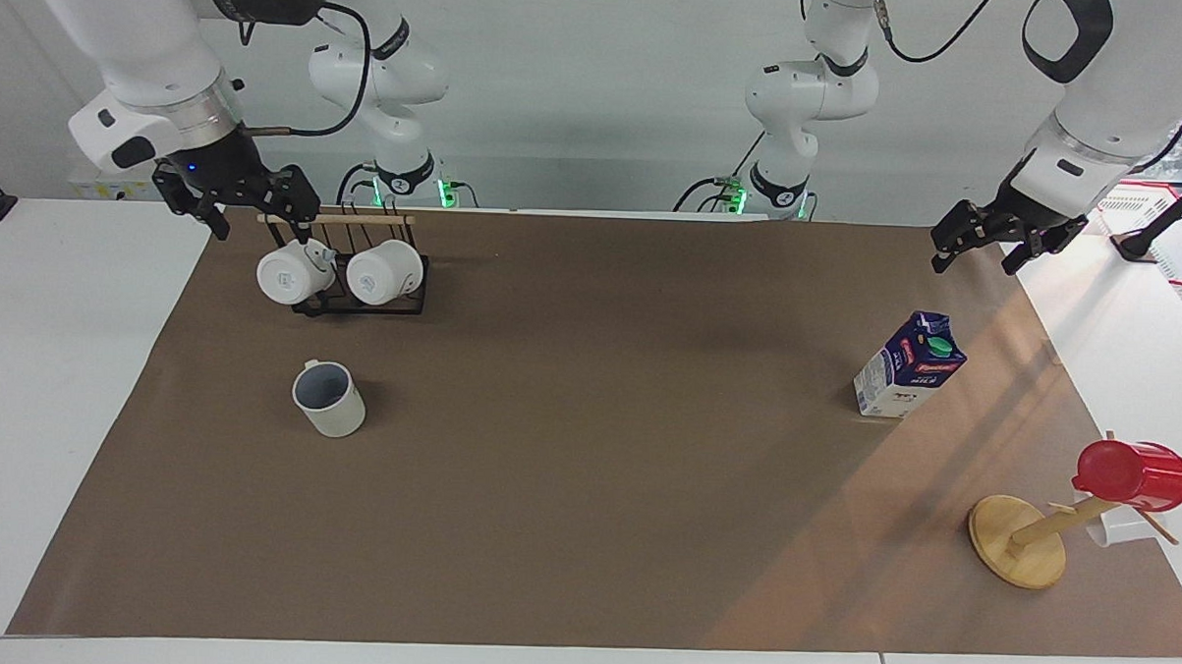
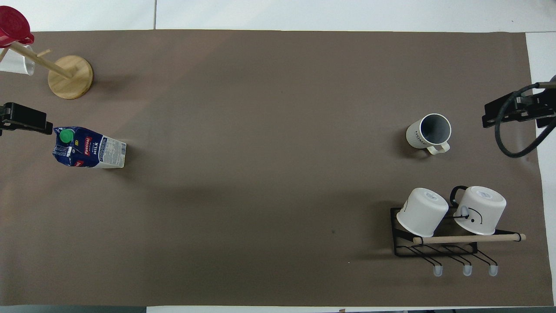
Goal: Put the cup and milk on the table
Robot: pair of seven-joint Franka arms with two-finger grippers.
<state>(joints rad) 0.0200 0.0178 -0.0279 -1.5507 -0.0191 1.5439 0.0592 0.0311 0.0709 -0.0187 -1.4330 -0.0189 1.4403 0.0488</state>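
The cup [image 1: 328, 399] stands upright on the brown table [image 1: 587, 450] toward the right arm's end, empty, with its handle turned toward the robots; it also shows in the overhead view [image 2: 428, 132]. The milk [image 1: 909, 366] stands upright on the table toward the left arm's end and shows in the overhead view [image 2: 89, 148]. My right gripper [image 1: 260, 228] hangs open and empty in the air, apart from the cup. My left gripper [image 1: 977, 261] hangs open and empty over the table's edge, apart from the milk. Only parts of both grippers show in the overhead view.
A black wire rack [image 1: 361, 304] with a wooden bar holds two white logo mugs, nearer to the robots than the cup. A wooden mug tree [image 1: 1016, 543] with a red cup [image 1: 1132, 474] stands farther from the robots than the milk.
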